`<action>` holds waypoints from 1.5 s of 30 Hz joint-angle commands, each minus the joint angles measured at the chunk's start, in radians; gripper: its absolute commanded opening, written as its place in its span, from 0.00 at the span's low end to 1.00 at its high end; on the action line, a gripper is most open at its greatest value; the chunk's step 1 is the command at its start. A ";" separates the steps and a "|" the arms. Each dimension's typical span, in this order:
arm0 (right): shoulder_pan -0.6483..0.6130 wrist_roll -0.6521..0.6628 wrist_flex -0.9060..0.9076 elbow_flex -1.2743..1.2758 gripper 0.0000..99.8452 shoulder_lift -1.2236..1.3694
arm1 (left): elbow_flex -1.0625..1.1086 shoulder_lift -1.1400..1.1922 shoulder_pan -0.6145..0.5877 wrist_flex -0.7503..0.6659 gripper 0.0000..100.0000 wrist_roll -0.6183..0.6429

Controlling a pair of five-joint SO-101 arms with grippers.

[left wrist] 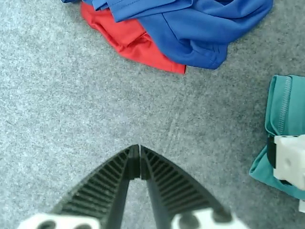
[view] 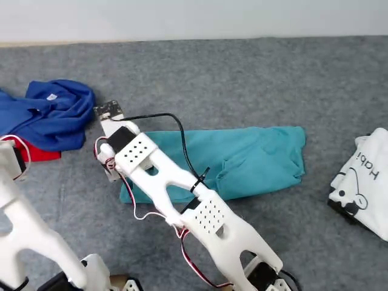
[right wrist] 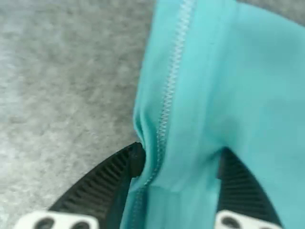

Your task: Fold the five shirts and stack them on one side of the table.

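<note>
Left of the grey felt table's (view: 242, 73) centre, my right gripper (right wrist: 178, 160) straddles the teal shirt's (right wrist: 224, 86) stitched hem; my ribbed left gripper (left wrist: 139, 155) sits pressed closed.

White perforated arm (view: 206, 213); black, red cables (view: 182, 136); black ribbed gripper (left wrist: 139, 149).

A grey, felt-like fabric table cover (view: 242, 66) is lying flat, spreading to every side. A pale, plain wall strip (view: 194, 18) is running along its far edge.
</note>
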 commanded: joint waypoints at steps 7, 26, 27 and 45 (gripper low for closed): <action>-0.036 0.008 -0.028 -0.044 0.26 -0.016 | -0.004 -0.034 -0.002 -0.009 0.01 0.008; -0.024 0.023 -0.016 -0.046 0.09 0.094 | -0.004 -0.034 -0.002 -0.011 0.01 0.006; -0.021 0.038 -0.016 -0.046 0.04 0.094 | -0.004 -0.034 -0.002 -0.011 0.01 0.006; 0.107 0.091 0.225 -0.330 0.01 0.036 | -0.002 -0.032 0.005 -0.074 0.01 0.008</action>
